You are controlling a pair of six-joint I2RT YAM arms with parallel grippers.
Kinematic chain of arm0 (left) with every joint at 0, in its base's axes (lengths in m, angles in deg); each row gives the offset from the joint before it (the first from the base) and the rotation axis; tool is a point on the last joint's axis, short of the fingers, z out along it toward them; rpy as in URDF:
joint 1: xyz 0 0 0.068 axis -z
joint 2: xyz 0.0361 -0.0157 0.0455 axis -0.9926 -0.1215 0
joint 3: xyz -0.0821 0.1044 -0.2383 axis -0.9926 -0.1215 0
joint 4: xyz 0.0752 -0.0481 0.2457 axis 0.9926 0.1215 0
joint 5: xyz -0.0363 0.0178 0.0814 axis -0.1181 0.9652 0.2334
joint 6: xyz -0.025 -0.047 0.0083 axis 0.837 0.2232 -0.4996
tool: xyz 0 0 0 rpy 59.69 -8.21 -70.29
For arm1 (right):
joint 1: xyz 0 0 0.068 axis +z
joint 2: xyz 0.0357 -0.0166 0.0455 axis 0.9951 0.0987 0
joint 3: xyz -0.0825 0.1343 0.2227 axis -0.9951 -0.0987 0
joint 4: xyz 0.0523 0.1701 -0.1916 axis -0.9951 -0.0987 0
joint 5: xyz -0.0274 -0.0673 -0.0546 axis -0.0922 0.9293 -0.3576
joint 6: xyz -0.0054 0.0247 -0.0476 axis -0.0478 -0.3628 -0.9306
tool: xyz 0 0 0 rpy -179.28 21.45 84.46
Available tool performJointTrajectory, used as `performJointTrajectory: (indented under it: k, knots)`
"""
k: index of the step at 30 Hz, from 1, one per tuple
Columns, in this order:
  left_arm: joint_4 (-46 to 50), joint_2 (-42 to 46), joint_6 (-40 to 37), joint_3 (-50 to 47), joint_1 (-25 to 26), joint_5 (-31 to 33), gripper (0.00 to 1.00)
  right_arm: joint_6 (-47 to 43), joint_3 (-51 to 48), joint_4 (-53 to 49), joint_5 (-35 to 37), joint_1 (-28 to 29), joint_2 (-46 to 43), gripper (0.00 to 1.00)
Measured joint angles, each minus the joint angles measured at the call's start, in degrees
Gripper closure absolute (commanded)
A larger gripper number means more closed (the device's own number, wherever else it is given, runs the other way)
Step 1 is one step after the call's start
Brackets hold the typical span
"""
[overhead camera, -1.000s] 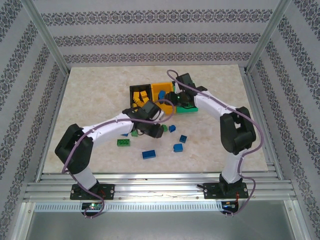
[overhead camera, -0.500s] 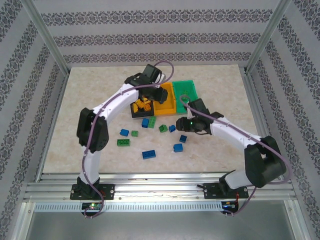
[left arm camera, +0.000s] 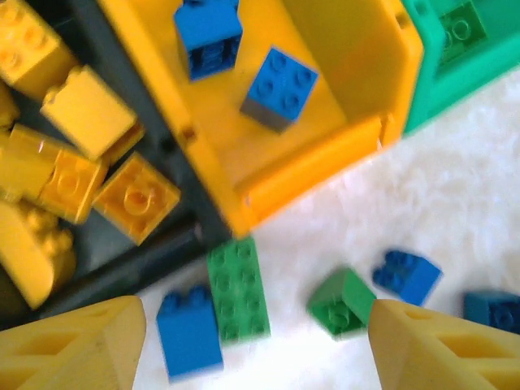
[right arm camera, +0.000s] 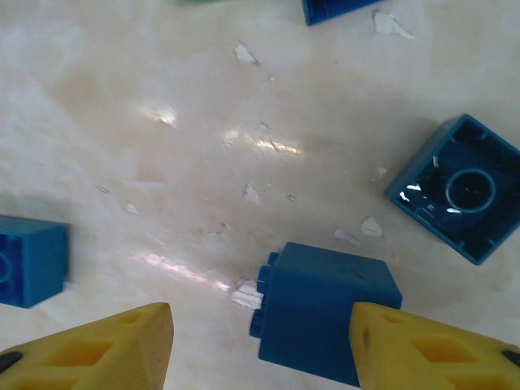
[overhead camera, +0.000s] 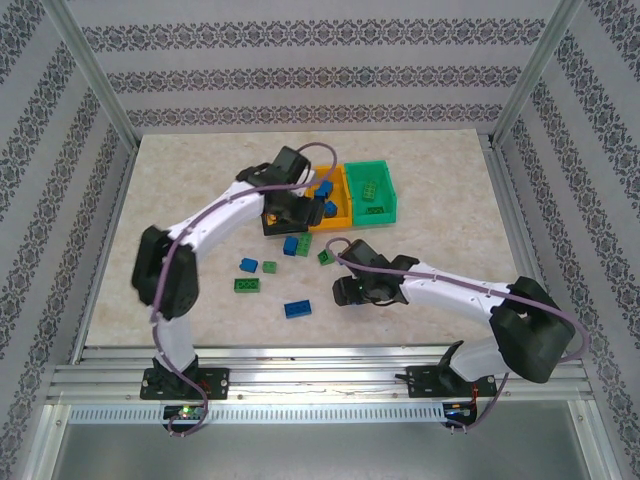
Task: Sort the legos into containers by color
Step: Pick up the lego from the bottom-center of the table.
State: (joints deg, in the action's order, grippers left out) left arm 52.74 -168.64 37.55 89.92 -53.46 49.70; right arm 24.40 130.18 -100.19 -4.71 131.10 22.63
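Up by the orange bin (left arm camera: 309, 166), your left tool (left arm camera: 256, 337) hangs wide open and empty, and two blue legos (left arm camera: 279, 88) sit inside that bin. Down on the surface (right arm camera: 162, 162), your right tool (right arm camera: 260, 337) is open too, with a blue brick (right arm camera: 325, 317) on its side between the fingers (right arm camera: 97, 349).
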Motion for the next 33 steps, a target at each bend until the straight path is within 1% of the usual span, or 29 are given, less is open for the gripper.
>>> performJointTrajectory:
  k: [3, 6, 7, 10, 14, 19, 21, 29, 33]
  knots:
    - [-3.85, 11.30, 0.52, -12.11, 0.00, -1.64, 0.25, 0.24, 0.15, -0.81, 1.92, 0.39, 0.00, 0.40]
    - [-7.30, 20.28, 1.51, -22.91, 0.07, -5.11, 0.24, 0.70, 0.44, -2.49, 4.50, 0.37, 0.00, 0.39]
    - [-8.26, 22.10, 1.75, -25.73, 0.11, -6.10, 0.22, 0.83, 0.44, -3.04, 5.18, 0.37, -0.02, 0.39]
    - [-10.80, 26.84, 3.10, -35.06, 0.85, -9.03, 0.22, 0.85, 0.44, -4.37, 6.84, 0.24, -0.20, 0.39]
    - [-12.70, 29.24, 5.16, -43.10, 3.82, -12.52, 0.19, 0.83, 0.44, -5.35, 7.45, -0.46, -0.37, 0.38]
    - [-13.51, 27.15, 5.42, -44.09, 9.64, -14.60, 0.18, 0.81, -0.04, -5.73, 8.11, -0.92, -0.50, 0.37]
    - [-13.57, 25.20, 5.35, -44.09, 11.15, -14.60, 0.18, 0.81, -0.68, -5.77, 8.33, -1.55, -1.01, 0.37]
    - [-13.60, 19.34, 3.50, -43.45, 13.20, -12.81, 0.18, 0.76, -2.29, -7.50, 9.60, -2.32, 0.66, 0.36]
    - [-13.94, 16.92, 3.08, -42.58, 14.03, -12.13, 0.19, 0.57, -2.89, -6.93, 9.53, -3.76, 2.38, 0.39]
